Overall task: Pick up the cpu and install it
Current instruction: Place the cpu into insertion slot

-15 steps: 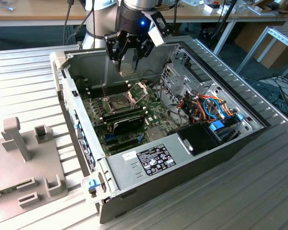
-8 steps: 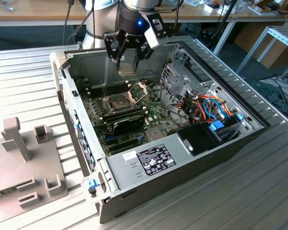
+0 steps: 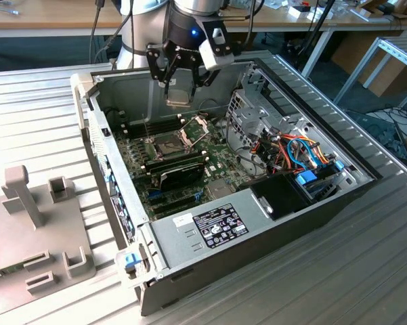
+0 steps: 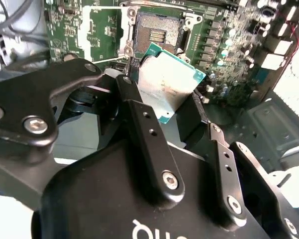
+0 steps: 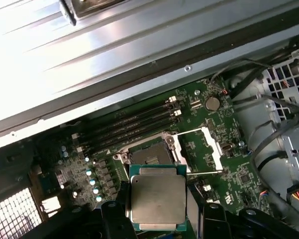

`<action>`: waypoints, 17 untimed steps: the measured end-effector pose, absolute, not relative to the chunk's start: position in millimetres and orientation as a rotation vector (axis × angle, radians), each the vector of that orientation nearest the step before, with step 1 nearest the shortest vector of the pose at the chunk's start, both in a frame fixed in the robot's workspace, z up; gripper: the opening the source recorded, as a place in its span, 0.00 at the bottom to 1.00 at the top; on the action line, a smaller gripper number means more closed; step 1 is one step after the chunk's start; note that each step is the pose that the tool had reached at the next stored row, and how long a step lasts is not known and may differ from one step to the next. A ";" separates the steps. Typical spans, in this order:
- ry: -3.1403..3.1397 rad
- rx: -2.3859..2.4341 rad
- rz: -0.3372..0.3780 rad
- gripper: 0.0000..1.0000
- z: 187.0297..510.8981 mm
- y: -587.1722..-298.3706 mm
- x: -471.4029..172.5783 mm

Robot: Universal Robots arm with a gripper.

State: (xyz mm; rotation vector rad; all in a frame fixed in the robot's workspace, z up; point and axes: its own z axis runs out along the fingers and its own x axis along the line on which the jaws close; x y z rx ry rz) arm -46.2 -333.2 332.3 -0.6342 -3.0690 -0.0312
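The gripper (image 3: 179, 88) is clamped on the cpu (image 5: 157, 199) by two opposite edges, held above the open socket (image 5: 148, 155) on the green board (image 5: 239, 174).

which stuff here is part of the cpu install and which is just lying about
For the job: cpu, gripped in the pincer; open socket; green motherboard.
Just lying about: memory sticks; coloured cables; grey fixture.

My black fingers (image 4: 142, 127) hid two edges of the silver-topped square cpu (image 4: 169, 84). It partly covered the dark socket (image 5: 148, 158).
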 end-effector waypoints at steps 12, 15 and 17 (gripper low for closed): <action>-2.959 -1.041 -0.032 0.55 331.1 -333.2 -46.2; -2.925 -1.133 -0.033 0.55 330.8 -333.2 -46.2; -2.907 -1.182 -0.033 0.55 330.6 -333.2 -46.2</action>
